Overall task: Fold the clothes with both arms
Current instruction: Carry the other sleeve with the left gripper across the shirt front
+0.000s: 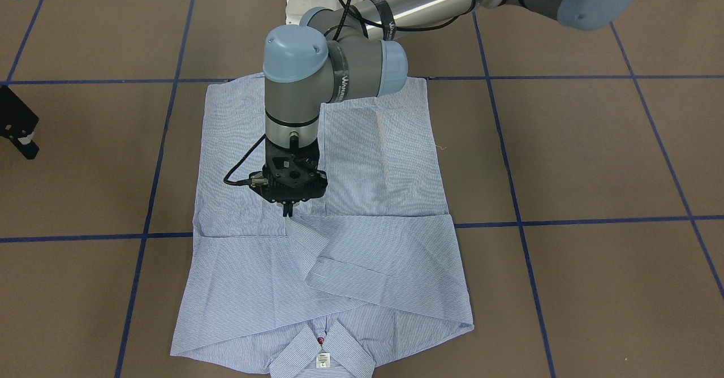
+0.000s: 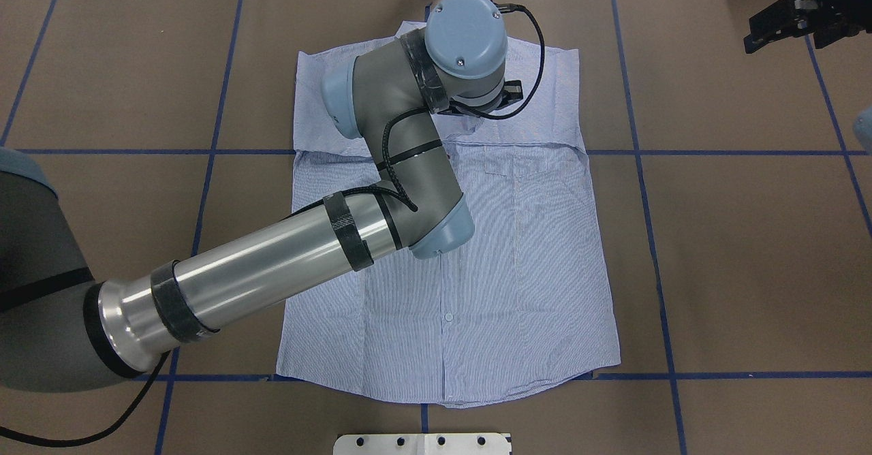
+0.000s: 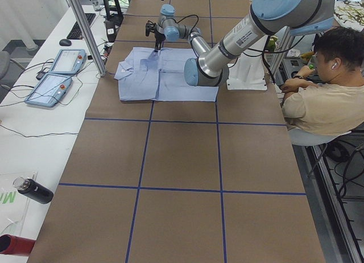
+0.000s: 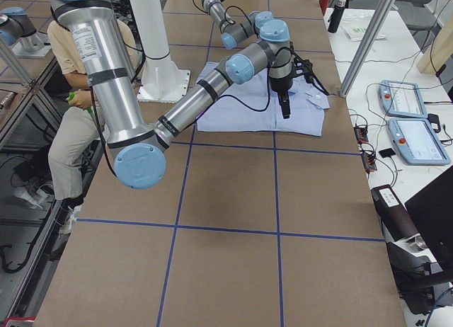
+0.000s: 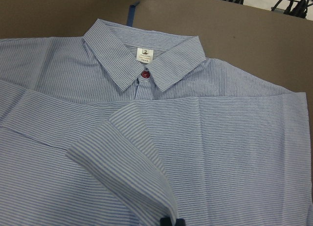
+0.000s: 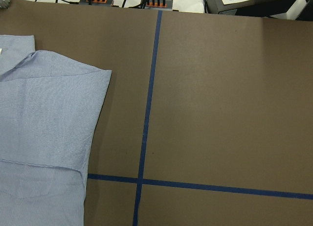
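The striped shirt (image 1: 384, 265) lies flat and front-up on the brown table, its collar (image 1: 322, 355) and white neck label at the far side from the robot. Both sleeves are folded across the chest. My left gripper (image 1: 288, 211) is over the shirt's middle, shut on a sleeve cuff (image 1: 300, 231) and holding it slightly raised. In the left wrist view the fingertips (image 5: 171, 221) pinch the cuff (image 5: 127, 143). In the overhead view the left wrist hides this gripper. My right gripper (image 2: 753, 39) hangs off the shirt to the robot's right; I cannot tell whether it is open or shut.
The white pedestal base (image 2: 422, 443) stands at the robot's side of the table. Blue tape lines (image 1: 512, 197) cross the brown surface. A seated operator (image 3: 324, 103) is beside the table. Teach pendants (image 3: 57, 75) and bottles (image 3: 34, 190) lie on the white side bench.
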You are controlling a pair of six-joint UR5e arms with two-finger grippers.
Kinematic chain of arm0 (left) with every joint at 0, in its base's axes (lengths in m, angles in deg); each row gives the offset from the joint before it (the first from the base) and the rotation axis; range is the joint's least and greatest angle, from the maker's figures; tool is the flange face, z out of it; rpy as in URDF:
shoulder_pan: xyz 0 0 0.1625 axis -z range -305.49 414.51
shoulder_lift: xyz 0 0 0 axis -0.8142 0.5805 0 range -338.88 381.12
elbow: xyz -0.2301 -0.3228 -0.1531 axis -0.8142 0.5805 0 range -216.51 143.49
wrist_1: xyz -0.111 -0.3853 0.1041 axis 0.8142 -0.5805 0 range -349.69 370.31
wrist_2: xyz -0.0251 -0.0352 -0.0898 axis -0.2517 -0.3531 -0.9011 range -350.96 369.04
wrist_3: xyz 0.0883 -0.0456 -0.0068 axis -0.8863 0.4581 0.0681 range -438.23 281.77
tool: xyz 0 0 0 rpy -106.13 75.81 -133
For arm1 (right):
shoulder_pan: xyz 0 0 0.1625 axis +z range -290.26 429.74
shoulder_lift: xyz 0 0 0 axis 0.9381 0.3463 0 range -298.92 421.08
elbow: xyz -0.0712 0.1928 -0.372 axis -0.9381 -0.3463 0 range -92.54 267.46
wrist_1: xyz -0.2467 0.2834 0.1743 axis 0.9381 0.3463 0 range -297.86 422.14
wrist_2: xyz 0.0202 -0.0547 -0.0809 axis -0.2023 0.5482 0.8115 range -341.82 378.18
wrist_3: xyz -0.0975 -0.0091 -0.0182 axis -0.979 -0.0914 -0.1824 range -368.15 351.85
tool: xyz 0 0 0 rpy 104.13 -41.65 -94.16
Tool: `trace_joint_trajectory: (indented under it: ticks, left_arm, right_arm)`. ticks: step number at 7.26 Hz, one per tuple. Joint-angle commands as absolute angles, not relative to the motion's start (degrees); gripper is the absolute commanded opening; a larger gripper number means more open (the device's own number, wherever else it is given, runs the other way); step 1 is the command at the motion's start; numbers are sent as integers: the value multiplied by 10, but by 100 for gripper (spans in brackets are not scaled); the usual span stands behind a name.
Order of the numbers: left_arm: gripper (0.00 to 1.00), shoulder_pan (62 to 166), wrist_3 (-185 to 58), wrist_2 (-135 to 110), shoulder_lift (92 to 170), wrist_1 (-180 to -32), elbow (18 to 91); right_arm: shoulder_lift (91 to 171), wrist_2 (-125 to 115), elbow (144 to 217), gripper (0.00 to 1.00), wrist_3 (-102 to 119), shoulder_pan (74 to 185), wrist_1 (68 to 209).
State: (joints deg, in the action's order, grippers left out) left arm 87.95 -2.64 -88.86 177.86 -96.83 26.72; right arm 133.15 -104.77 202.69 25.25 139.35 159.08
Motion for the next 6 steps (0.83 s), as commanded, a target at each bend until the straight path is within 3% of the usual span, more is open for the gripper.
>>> trace_joint_trajectory:
  ticks: [1,2,3,4,6]
  left_arm:
    - [0,858,-21,-857,1794,-1015,221]
    - [5,856,-22,-857,1797,-1021,212]
    - [25,847,-20,-857,1807,-1021,212]
    - [99,835,-24,-855,1815,-1022,210]
    - [100,814,-18,-852,1842,-1028,205]
  right_arm:
    - [1332,-1048,2026,100,253,1393,1591]
    - [1333,-1048,2025,100,253,1393,1591]
    - [1333,-1048,2025,100,253,1393,1591]
    - [1333,-1048,2025,100,253,1393,1592]
    - [1333,-1048,2026,100,257,1393,1591]
